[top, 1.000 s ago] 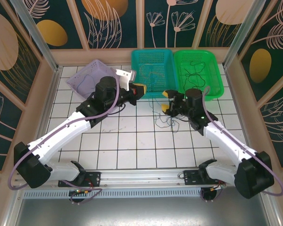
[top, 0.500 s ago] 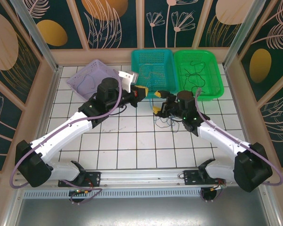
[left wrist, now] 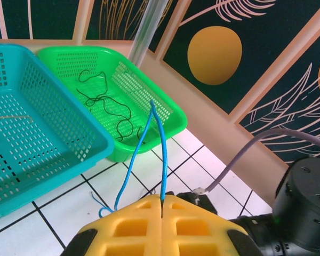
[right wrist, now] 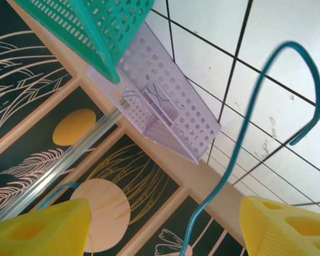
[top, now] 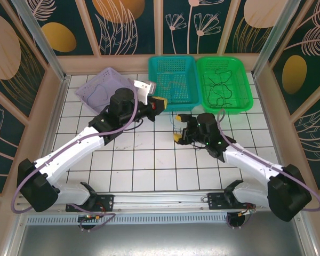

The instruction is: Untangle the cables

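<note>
- The cables, hair-thin flexible wires, lie in several spots. The ones marked here are black squiggles, loose on the floor of the bright green perforated plastic basket at the far right of the white tiled bench.
- Your left fingers, yellow and blocky, are pressed together and clamped on a thin bright-blue cable. It rises from the seam between them, bends over in a narrow loop and drops to the bench just in front of them.
- From above, the left fingers hang just beside the near rim of the teal perforated plastic basket, which stands right beside the green one.
- Your right fingers stand wide apart. A teal-blue cable runs up through the gap, arches over and hooks back down. As far as you can see, it touches neither finger.
- From above, the right fingers are over the bench in front of the teal basket, near the left ones.
- You cannot tell whether the two blue strands are one cable.
- The lilac perforated plastic basket at the far left holds a few more thin cables.
</note>
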Robot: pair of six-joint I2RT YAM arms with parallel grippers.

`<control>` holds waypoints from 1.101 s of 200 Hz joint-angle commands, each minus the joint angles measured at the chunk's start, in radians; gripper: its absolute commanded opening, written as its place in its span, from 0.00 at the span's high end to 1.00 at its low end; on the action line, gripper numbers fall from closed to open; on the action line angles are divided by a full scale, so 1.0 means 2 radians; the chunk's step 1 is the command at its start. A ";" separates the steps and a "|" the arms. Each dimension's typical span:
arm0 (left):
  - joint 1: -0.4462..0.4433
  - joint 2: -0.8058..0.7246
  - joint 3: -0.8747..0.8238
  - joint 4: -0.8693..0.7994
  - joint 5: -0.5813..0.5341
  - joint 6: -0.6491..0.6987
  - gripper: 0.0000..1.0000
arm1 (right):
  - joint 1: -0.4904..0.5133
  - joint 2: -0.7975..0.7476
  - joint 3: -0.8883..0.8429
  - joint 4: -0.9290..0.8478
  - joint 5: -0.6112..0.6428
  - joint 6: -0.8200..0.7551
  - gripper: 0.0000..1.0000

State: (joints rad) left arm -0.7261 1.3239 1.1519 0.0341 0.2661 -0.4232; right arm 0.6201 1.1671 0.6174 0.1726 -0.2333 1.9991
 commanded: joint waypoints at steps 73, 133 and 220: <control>0.002 -0.004 0.000 0.001 -0.014 -0.002 1.00 | -0.012 0.009 0.047 0.009 -0.004 0.104 0.25; 0.001 0.017 0.016 -0.003 -0.045 0.012 1.00 | 0.007 -0.092 0.025 -0.081 -0.013 0.112 0.20; 0.002 0.013 0.000 0.012 -0.001 0.009 1.00 | -0.004 -0.070 0.033 -0.015 0.035 0.141 0.20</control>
State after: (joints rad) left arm -0.7261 1.3598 1.1538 0.0257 0.2249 -0.4187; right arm 0.6254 0.9653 0.6788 0.0502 -0.1902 1.9991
